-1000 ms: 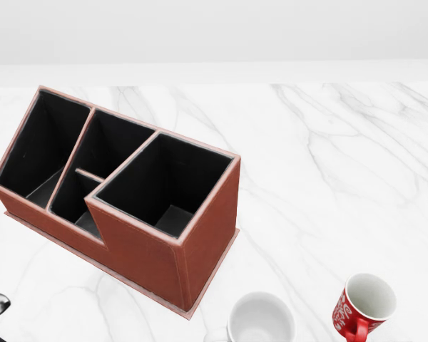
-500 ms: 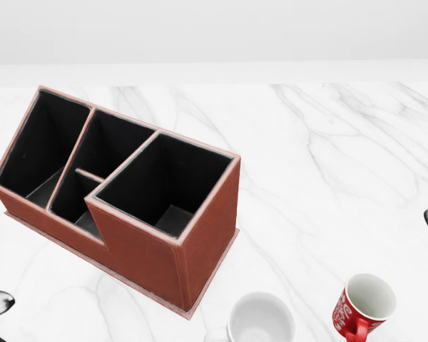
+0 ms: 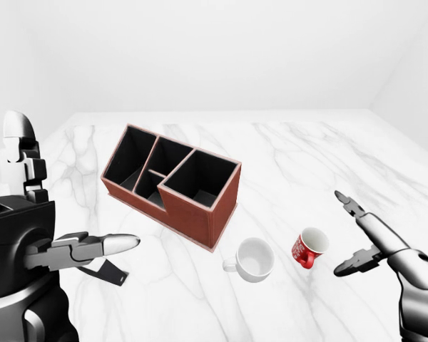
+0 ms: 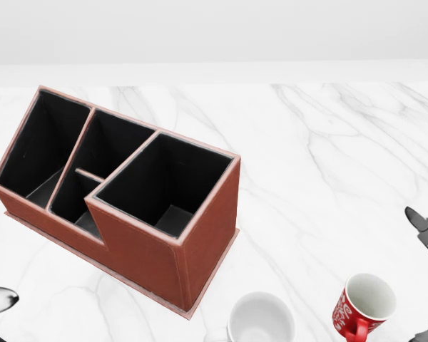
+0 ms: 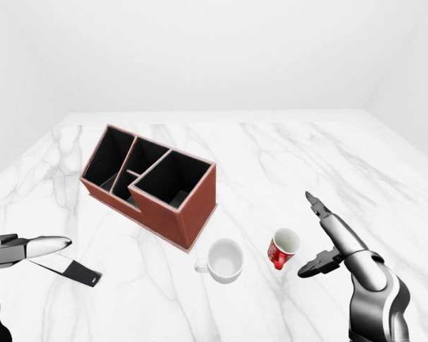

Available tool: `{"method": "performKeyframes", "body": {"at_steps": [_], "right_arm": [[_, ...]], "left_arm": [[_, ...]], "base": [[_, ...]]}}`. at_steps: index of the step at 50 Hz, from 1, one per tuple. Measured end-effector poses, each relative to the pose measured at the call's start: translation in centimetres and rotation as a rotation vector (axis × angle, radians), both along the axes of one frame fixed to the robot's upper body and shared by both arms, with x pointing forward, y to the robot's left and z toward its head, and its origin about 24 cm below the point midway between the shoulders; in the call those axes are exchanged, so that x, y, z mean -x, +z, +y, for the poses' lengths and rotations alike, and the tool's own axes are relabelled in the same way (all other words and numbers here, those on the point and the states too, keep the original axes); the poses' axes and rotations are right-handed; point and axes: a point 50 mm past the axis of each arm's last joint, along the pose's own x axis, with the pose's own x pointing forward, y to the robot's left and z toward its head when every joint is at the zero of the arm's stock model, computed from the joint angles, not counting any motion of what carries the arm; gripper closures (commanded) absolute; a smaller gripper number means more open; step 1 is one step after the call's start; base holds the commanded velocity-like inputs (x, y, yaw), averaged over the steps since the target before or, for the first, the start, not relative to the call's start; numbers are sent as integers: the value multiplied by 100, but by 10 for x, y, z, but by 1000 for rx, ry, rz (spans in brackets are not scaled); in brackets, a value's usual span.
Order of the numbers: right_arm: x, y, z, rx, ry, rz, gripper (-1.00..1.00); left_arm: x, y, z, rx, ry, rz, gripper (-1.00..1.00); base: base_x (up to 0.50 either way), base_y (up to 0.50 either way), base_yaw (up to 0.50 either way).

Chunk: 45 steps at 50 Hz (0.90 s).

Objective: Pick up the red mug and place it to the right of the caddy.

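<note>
The red mug [image 3: 309,247] stands on the white marble table [image 3: 307,164], tilted a little, handle toward the view's bottom; it also shows in the head view [image 4: 364,306]. The brown caddy [image 3: 172,183] with black compartments stands left of it. My right hand [image 3: 351,236] is open just right of the mug, fingers spread, not touching it. In the head view only its fingertips [image 4: 422,221] show at the right edge. My left hand [image 3: 103,246] is open and empty at the left, well apart from the caddy.
A white mug [image 3: 254,258] stands between the caddy and the red mug, toward the bottom. A flat dark shape [image 5: 71,268] lies on the table under my left hand. The table runs on to the right of the caddy.
My right hand's fingertips have moved down and inward at the head view's right edge, closer to the red mug. The mug, caddy and camera have not moved.
</note>
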Motion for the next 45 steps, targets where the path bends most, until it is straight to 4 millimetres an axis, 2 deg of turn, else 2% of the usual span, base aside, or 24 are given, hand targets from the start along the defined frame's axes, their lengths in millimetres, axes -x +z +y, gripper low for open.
{"method": "performKeyframes", "body": {"at_steps": [19, 45], "right_arm": [[-8, -16, 4, 69, 20, 107, -96], [-34, -17, 0, 147, 51, 175, -96]], "left_arm": [[3, 2, 1, -1, 4, -13, -100], [1, 1, 1, -1, 1, -6, -100]], "base": [[0, 0, 0], [0, 0, 0]]}}
